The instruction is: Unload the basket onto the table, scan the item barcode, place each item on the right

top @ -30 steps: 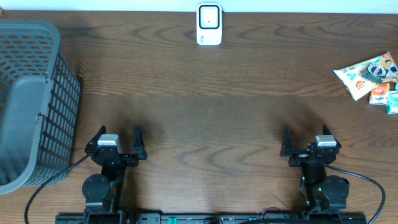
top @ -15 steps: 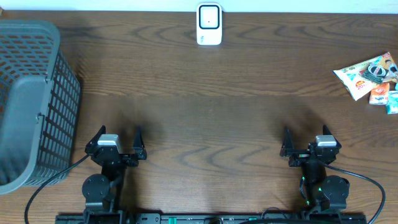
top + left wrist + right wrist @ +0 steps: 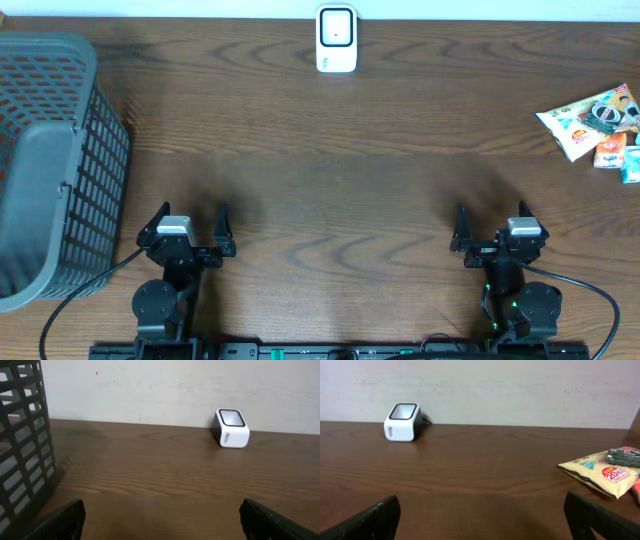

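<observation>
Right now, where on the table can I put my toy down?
The wide bare middle is free, bordered by the basket on the left, the white scanner at the back and the snack packets on the right. Only the right edge is crowded, where packets overlap.

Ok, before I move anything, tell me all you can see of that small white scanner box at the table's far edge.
The small white boxy plastic barcode scanner has rounded corners, a dark grey rear and a black-framed pale window on its tilted top face. Print on one side is too small to read. It stands upright on the dark wooden table, midway along the far edge, close to the pale wall. Only the table touches it.
</observation>
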